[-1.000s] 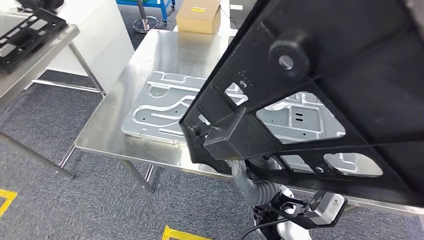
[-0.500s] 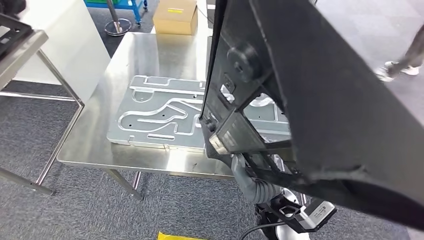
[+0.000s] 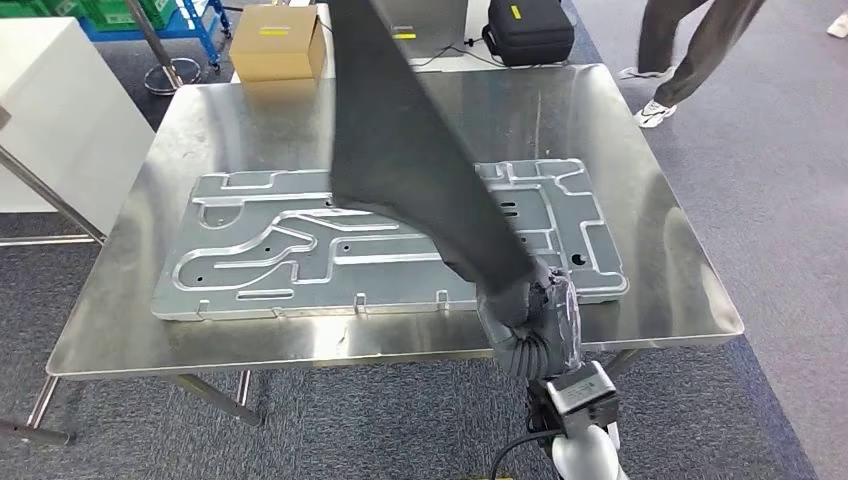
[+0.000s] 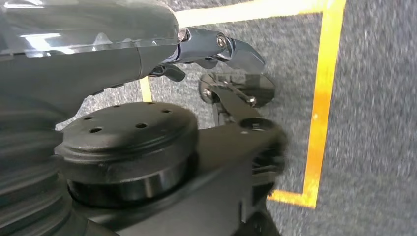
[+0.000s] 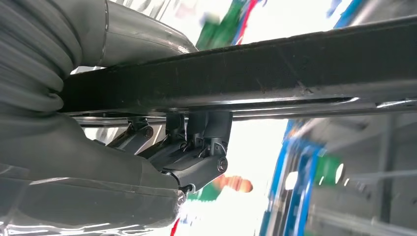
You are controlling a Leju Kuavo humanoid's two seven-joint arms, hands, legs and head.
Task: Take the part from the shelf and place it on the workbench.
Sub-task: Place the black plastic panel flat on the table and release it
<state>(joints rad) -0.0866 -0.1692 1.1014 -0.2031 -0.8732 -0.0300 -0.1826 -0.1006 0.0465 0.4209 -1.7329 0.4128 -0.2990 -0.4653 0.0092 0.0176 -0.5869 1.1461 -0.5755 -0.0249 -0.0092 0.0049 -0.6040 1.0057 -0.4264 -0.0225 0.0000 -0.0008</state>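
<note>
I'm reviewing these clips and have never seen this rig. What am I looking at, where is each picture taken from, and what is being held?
This is a humanoid robot with two arms and many-fingered hands. The wide picture looks down from its head at a steel workbench bearing a stamped metal panel. The right hand holds up a big black part. The other two pictures come from wrist cameras. In the right wrist picture the fingers grip the part's edge. The left wrist picture shows the left hand above carpet; I cannot tell its state.

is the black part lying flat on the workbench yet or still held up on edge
Held up on edge: the black part rises above the workbench, gripped by the right hand.
</note>
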